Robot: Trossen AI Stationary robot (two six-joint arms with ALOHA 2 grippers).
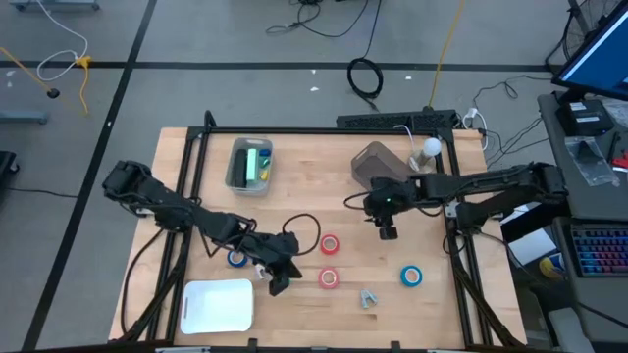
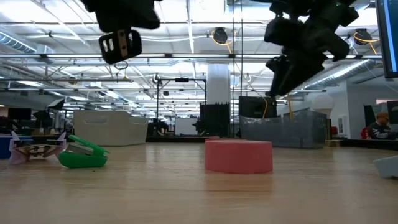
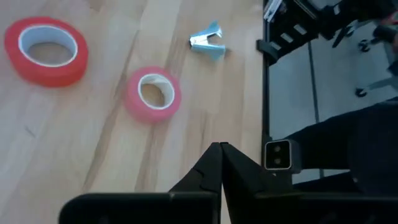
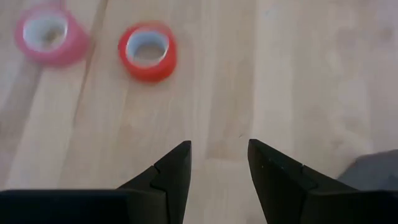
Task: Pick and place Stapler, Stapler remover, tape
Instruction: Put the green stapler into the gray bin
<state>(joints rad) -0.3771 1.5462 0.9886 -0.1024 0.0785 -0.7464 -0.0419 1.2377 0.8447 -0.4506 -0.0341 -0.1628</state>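
A wooden work table (image 1: 294, 206) stands on a grey concrete floor (image 1: 245, 88) crossed by dark seams, with black and yellow cables (image 1: 365, 76) trailing at twelve o'clock. At three o'clock sit a lit blue monitor (image 1: 599, 59) and a keyboard (image 1: 597, 250). Seen level across the table, the hall opens wide — a white ceiling (image 2: 186, 62) of exposed beams and pipes, a white pillar (image 2: 218, 90), black cabinets (image 2: 214, 119) — and a seated person (image 2: 377, 126) at the far three o'clock edge.

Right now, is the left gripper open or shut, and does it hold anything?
Shut and empty. In the left wrist view the left gripper has its two dark fingers pressed together with nothing between them, above bare table.
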